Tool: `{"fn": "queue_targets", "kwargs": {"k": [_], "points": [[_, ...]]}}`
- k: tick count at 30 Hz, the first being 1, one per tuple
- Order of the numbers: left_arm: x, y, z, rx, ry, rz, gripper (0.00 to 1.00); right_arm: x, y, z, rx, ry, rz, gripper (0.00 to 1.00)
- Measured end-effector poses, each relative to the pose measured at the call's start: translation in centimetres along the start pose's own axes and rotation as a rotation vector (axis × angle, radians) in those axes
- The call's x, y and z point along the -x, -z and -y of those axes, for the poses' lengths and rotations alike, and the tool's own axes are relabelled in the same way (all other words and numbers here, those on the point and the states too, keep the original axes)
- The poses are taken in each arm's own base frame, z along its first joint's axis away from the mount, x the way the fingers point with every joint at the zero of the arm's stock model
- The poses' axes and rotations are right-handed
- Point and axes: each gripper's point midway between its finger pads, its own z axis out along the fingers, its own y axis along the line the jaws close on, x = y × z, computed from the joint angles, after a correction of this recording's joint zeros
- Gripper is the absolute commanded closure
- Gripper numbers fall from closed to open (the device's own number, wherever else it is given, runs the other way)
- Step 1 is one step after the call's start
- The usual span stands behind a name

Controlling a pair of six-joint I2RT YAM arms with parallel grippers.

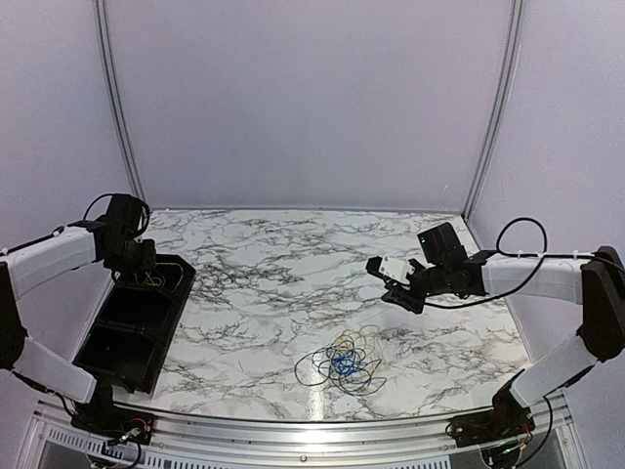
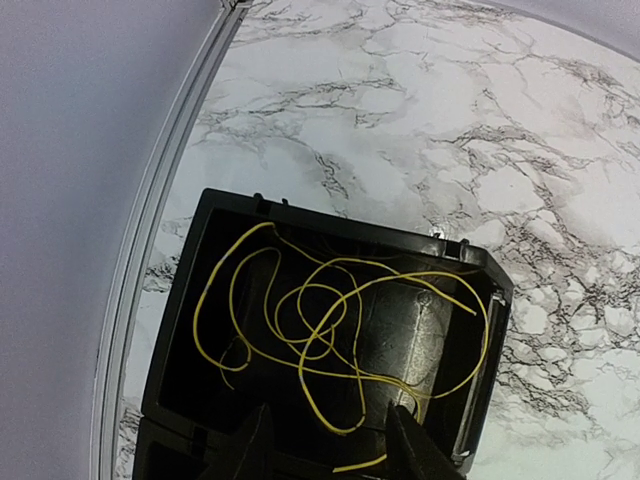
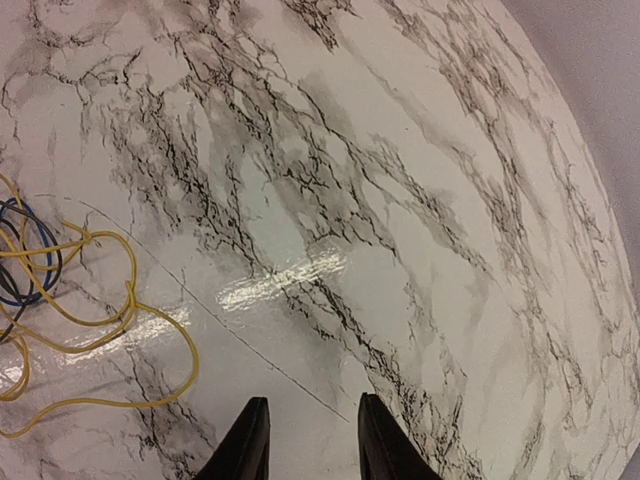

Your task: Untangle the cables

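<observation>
On the white, black-veined marble-pattern worktop [image 1: 293, 254], near the front edge and right of centre: tangle of cables [image 1: 344, 362], hair-thin flexible wires in loose overlapping loops, the heap wider than deep, its long axis running left to right. Components: blue cable [image 1: 341, 363], tightly coiled at the core; yellow strands [image 3: 125, 310], in wide slack loops; black loops [image 1: 305, 371], spilling out on the left side. Separate item: yellow cable [image 2: 318, 322], lying in the far compartment of a black, glossy, rectangular bin [image 1: 168, 332] at the worktop's left edge, its curls spread from wall to wall across the compartment. Only the left wrist view shows it clearly; the top view gives a faint glint. Left claw [image 2: 330, 412]: above that compartment, jaws apart, released, one yellow end showing between the fingers, not pinched. Right claw [image 3: 313, 400]: near the heap but clear of it, on its far right side, jaws parted over bare worktop, grasping nothing. The right wrist view alone shows a hair-thin dark line [image 3: 220, 312] crossing the surface diagonally; wire or scratch cannot be told.
</observation>
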Motion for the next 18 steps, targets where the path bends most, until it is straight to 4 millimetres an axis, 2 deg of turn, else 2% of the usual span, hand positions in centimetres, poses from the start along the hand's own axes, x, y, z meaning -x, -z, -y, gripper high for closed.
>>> {"fn": "queue_targets", "kwargs": {"k": [3,7,9,12,15,16,18], "points": [[-0.9,-1.2,0.2,0.008,-0.011,-0.043,0.66,0.0,0.0,0.0,0.0,0.0,0.0,0.69],[-2.0,-2.6,0.1,0.033,-0.029,-0.097,0.82,0.0,0.0,0.0,0.001,0.001,-0.001,0.69],[-2.0,-3.1,0.0,0.049,-0.038,-0.107,0.89,0.0,0.0,0.0,0.001,0.001,-0.001,0.69],[-1.8,-3.6,-0.4,0.081,-0.046,-0.107,0.94,0.0,0.0,0.0,0.001,0.001,-0.001,0.69],[-1.7,-3.9,-1.2,0.122,-0.061,-0.11,0.95,0.0,0.0,0.0,0.001,0.002,-0.001,0.69],[-1.8,-4.1,-1.5,0.135,-0.065,-0.113,0.93,0.0,0.0,0.0,0.001,0.003,-0.002,0.69],[-1.9,-4.2,-1.8,0.153,-0.073,-0.117,0.82,0.0,0.0,0.0,0.001,0.003,-0.002,0.69]]}}
